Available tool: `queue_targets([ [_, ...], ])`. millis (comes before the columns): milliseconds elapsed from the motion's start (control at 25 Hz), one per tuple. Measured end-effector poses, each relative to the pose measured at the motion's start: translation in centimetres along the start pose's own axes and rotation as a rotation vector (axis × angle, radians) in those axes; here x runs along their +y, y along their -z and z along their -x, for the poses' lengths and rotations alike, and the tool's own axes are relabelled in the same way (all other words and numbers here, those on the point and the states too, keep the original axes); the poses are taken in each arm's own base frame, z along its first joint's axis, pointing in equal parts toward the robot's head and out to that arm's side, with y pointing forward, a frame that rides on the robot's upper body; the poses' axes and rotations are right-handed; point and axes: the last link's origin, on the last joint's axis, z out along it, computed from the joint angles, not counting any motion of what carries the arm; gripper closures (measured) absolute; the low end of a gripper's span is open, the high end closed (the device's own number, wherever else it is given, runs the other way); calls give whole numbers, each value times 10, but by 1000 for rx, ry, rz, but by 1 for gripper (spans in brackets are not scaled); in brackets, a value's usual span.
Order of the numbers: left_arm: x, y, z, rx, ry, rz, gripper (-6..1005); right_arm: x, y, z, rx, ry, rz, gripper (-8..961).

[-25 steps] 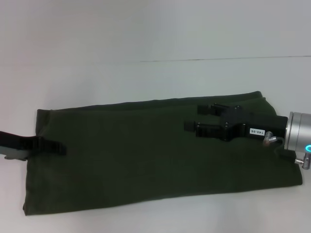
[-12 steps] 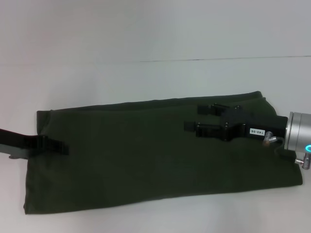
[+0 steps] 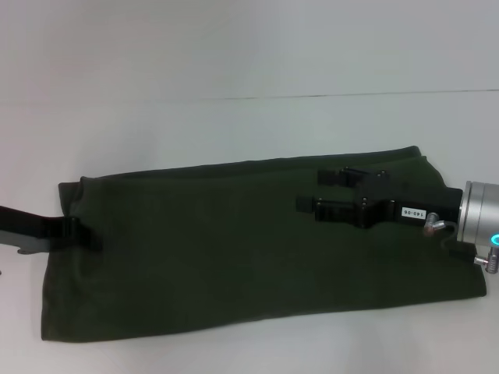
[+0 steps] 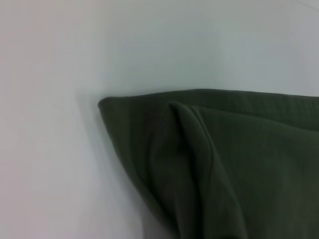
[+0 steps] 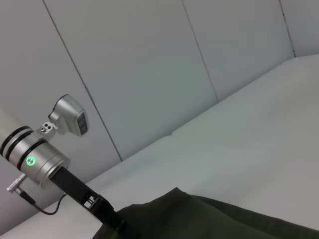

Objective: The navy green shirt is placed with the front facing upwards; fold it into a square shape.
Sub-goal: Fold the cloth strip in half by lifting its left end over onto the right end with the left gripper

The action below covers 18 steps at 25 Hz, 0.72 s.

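Note:
The navy green shirt [image 3: 234,241] lies folded into a long strip across the table, plain green side up, with no lettering showing. My left gripper [image 3: 82,234] reaches in from the left and is closing on the strip's left edge, one black finger lying on top of the cloth. The left wrist view shows the shirt's layered corner [image 4: 199,149]. My right gripper [image 3: 312,190] hovers over the right part of the strip, open, its fingers pointing left with nothing between them. The right wrist view shows the left gripper [image 5: 107,216] at the shirt's edge [image 5: 224,219].
The white table [image 3: 249,125] spreads out beyond the shirt, with a thin seam line [image 3: 351,95] running across it. Pale wall panels [image 5: 149,74] stand behind the table's far side.
My left gripper slid right onto the shirt's left edge, then drew back a little, and the cloth's left corner shifted slightly. The right arm has barely moved.

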Motion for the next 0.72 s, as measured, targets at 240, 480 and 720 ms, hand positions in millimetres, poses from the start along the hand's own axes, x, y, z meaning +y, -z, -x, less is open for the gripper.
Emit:
queue_targets([
  [240, 0, 0, 0, -2, -1, 0, 805, 1, 0, 0, 0, -1, 3, 70],
  [480, 0, 0, 0, 0, -4, -2, 874, 1, 0, 0, -1, 0, 6, 70],
  [720, 1, 4, -2, 2, -19, -2, 871, 1, 0, 0, 0, 0, 4, 71],
])
